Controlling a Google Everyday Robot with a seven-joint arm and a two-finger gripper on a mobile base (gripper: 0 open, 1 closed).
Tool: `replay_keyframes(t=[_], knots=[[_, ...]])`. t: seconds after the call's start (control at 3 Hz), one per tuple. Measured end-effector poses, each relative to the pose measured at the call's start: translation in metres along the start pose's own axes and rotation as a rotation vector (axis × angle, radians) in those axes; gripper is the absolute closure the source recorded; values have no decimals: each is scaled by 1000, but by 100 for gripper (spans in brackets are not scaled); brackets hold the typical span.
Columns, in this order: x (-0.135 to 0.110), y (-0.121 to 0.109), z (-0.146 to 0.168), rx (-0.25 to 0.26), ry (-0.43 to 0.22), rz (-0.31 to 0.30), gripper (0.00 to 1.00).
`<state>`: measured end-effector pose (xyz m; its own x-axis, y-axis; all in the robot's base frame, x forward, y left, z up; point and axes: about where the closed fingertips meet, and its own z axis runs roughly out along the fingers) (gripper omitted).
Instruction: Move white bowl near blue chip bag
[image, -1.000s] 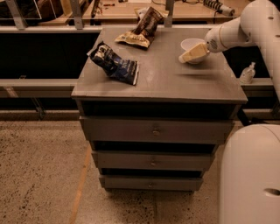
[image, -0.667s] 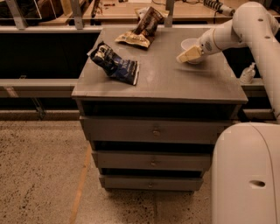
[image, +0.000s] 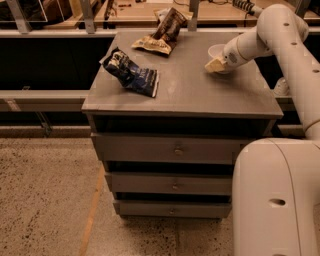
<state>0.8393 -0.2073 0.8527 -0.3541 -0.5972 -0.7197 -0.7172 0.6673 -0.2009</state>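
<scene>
The white bowl (image: 215, 50) stands at the back right of the grey cabinet top (image: 200, 92); only its left rim and side show. My gripper (image: 215, 65) is right at the bowl's front, touching or overlapping it, with the arm coming in from the right. The blue chip bag (image: 131, 74) lies crumpled on the left part of the top, well away from the bowl and the gripper.
A brown-and-tan chip bag (image: 161, 38) lies at the back middle of the top. The cabinet has drawers (image: 175, 149) below. A rail and a wooden bench (image: 135, 10) run behind it. My white base (image: 275, 200) fills the lower right.
My arm has swung in and the gripper has shifted slightly left, closer against the bowl. The bowl and both bags have not moved.
</scene>
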Motion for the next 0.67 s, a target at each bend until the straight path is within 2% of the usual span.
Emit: replay_keyframes(t=[0.33,0.67], knots=[[-26,22,-7,-63,-10,-92,95],[-56,66,-21,-196,-36,-204,100]])
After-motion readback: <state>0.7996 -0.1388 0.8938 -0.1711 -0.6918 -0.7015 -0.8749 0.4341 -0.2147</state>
